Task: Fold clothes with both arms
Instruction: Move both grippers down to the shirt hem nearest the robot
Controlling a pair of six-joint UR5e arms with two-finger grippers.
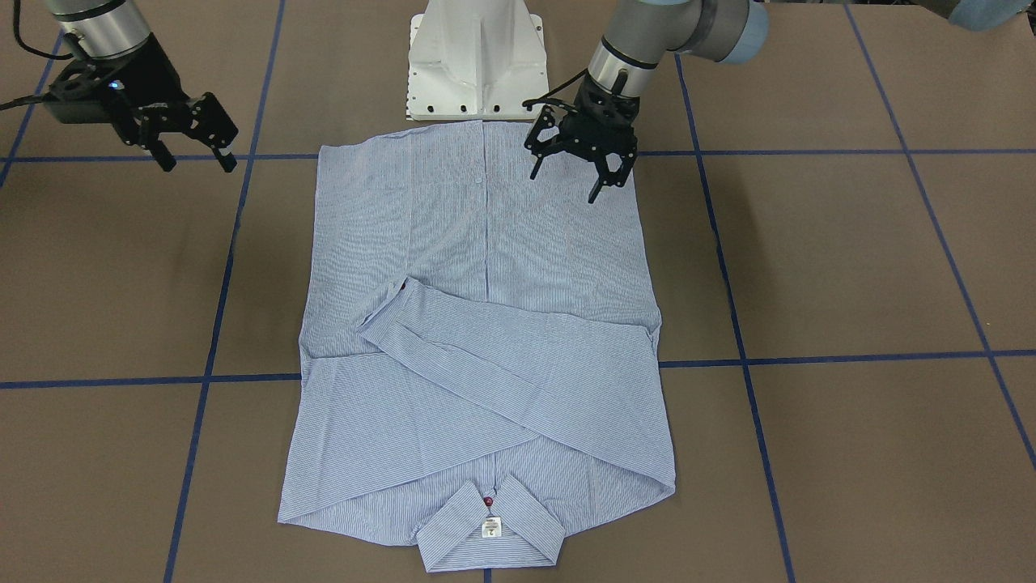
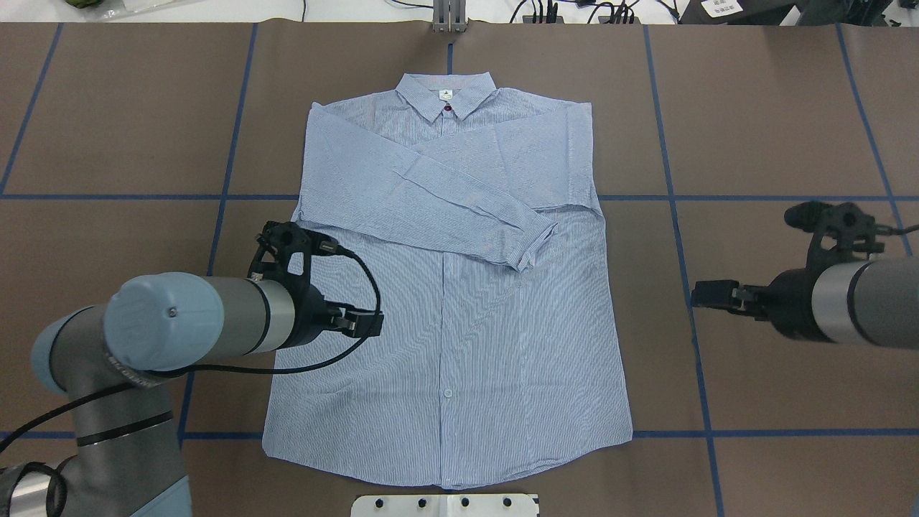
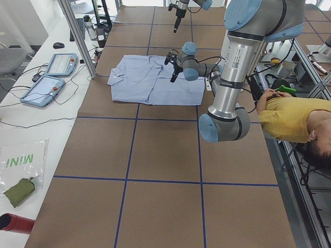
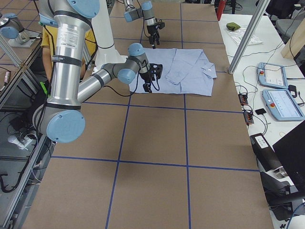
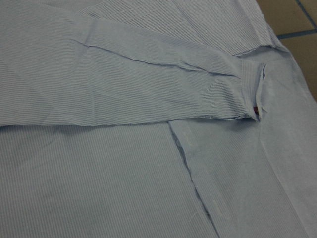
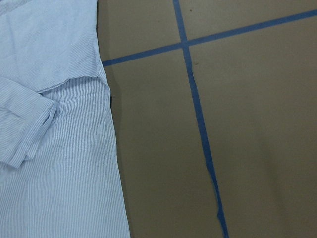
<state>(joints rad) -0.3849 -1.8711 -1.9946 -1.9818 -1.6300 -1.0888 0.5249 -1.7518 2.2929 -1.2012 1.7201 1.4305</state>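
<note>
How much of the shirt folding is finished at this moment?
Done: the sleeves lie crossed over the chest of the shirt. In hand: nothing; the left pincer hangs open above the lower shirt, the right pincer open beside it over the table. Left: the body lies at full length, unfolded.

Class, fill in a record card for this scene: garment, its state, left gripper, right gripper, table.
garment: striped shirt, flat, front up, collar away from the robot
sleeves: both folded across the chest
left gripper: open, empty, over the lower shirt
right gripper: open, empty, over bare table beside the shirt
table: brown, blue tape grid
</note>
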